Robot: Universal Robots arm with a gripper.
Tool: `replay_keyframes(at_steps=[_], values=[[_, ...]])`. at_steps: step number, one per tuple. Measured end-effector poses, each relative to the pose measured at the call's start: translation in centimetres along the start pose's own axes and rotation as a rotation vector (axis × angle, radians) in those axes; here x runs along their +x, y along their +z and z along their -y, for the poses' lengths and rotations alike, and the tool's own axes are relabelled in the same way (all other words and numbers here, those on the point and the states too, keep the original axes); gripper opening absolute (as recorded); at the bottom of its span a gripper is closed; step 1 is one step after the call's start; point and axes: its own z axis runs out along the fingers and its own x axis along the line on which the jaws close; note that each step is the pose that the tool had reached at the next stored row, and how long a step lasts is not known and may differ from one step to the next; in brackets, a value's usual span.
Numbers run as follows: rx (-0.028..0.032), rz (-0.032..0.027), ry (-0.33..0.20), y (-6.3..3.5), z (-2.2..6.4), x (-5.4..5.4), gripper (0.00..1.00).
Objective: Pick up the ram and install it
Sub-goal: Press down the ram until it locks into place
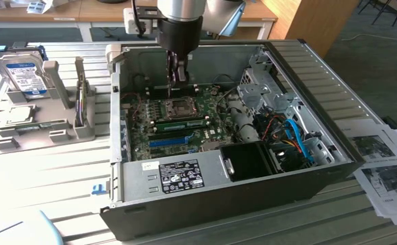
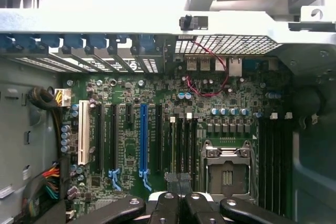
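Ram (image 1: 170,76) upright in slot, hand empty above motherboard (image 1: 178,120) (inside open case (image 1: 212,189)), near CPU socket (image 1: 182,107).

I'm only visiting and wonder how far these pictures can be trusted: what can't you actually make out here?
- The ram: in the wrist view it sits edge-on in a motherboard slot, so its chips are hidden.
- White label on the computer case: exterior view, print too small.
- Printed sheets: exterior view, cut off by the right edge.
- Hard drive: exterior view, lower part hidden by its grey rack.
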Motion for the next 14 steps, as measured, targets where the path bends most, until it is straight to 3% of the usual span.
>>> replay_keyframes(at_steps=[14], values=[[0.0000,-0.0011,0.000,-1.68,-0.05,0.0,0.09]])
